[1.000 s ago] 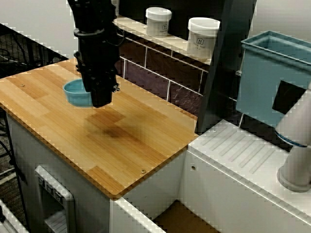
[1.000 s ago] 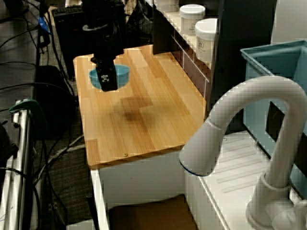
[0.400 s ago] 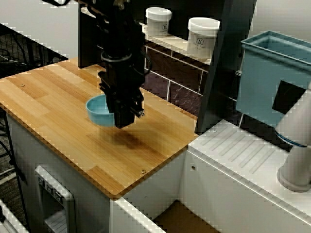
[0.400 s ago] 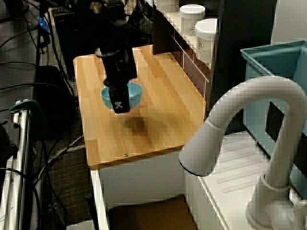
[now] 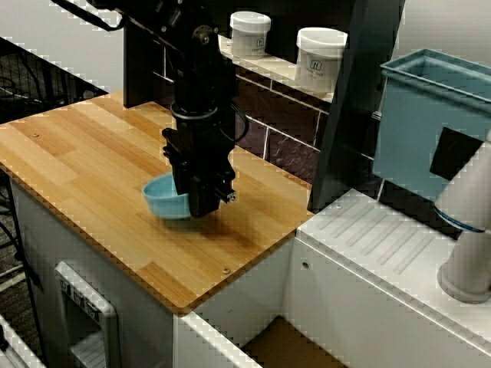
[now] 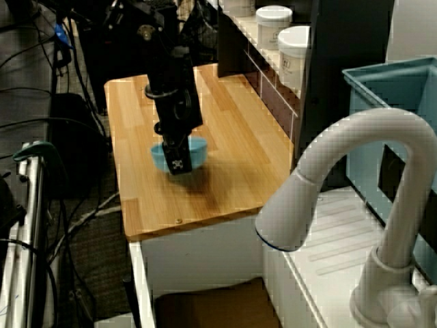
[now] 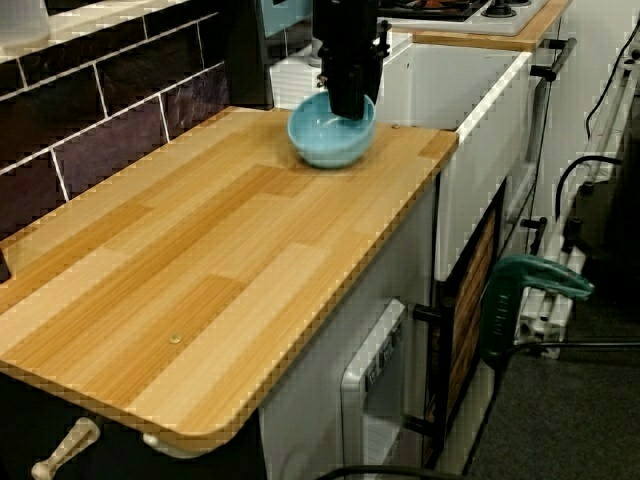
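A light blue bowl (image 5: 166, 199) is low on the wooden counter (image 5: 92, 169), near the end that meets the sink. The black gripper (image 5: 202, 204) comes down from above and is shut on the bowl's rim on the side toward the sink. From over the tap, the bowl (image 6: 196, 153) shows behind the gripper (image 6: 178, 164). Looking along the counter from its far end, the bowl (image 7: 330, 142) seems to rest on the wood under the gripper (image 7: 347, 106). One finger is in plain view outside the bowl.
Two white jars (image 5: 250, 33) (image 5: 320, 58) stand on a shelf above the dark tiled wall. A teal bin (image 5: 430, 115) and a white tap (image 6: 355, 198) are beyond the white drainboard (image 5: 383, 238). The counter's front edge (image 5: 184, 303) is close to the bowl.
The arm has carried the bowl from the back left of the counter toward the sink end and brought it down close to the wood.
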Robot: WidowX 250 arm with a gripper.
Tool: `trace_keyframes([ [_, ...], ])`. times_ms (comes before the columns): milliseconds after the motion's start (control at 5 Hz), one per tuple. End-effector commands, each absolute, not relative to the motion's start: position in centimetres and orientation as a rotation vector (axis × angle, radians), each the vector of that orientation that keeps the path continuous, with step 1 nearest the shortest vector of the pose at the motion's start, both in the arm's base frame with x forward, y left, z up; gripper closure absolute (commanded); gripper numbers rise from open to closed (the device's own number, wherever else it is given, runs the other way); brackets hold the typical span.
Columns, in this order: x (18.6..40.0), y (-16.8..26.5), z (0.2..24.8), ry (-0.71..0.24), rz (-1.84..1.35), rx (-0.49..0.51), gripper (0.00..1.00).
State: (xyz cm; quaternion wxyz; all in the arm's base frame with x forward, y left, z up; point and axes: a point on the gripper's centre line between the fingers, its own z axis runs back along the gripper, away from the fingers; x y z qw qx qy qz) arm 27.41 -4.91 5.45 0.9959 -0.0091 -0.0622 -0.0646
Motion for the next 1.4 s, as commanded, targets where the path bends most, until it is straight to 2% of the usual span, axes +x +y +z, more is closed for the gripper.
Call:
trace_keyframes([
  [0, 26.9, -2.3, 6.6, -0.121, -0.070, -0.062, 0.00],
  [800, 26.8, 0.2, 8.7, -0.094, -0.020, -0.108, 0.00],
  [1000, 26.9, 0.6, 8.7, -0.105, -0.015, -0.096, 0.00],
  [1200, 27.6, 1.5, 7.3, -0.088, 0.004, -0.070, 0.00],
])
